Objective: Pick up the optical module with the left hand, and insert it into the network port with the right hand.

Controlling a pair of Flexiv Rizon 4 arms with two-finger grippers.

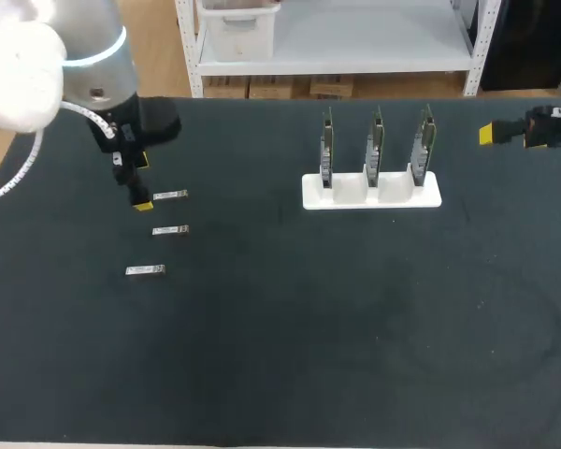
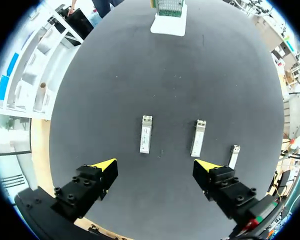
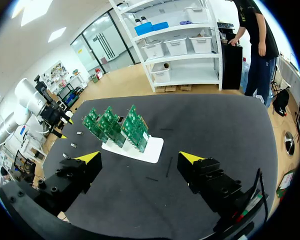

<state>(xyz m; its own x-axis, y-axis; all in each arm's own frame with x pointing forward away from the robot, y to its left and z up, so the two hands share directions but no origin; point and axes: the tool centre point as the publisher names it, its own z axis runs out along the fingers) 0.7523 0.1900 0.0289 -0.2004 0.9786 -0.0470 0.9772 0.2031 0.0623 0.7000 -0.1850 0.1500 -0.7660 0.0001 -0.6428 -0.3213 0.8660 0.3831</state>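
Three optical modules (image 1: pixel 170 230) lie on the left of the dark table (image 1: pixel 280 355) (none lifted), just ahead of my left gripper (image 2: pixel 155 165), whose fingers are spread wide and hold nothing. Mid-table, a white holder (image 1: pixel 372 192) carries three upright green boards (image 1: pixel 376 145). Far right, my right gripper (image 3: pixel 139 158) hangs released and empty.

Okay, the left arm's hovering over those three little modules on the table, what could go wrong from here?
1. The open left pincer is lined up on one module, but a second module lies close ahead of one finger. On the way down, that finger may knock it askew.
2. The boards stand upright in a light-looking white stand. An off-line push from the right pincer might shove or tip it.
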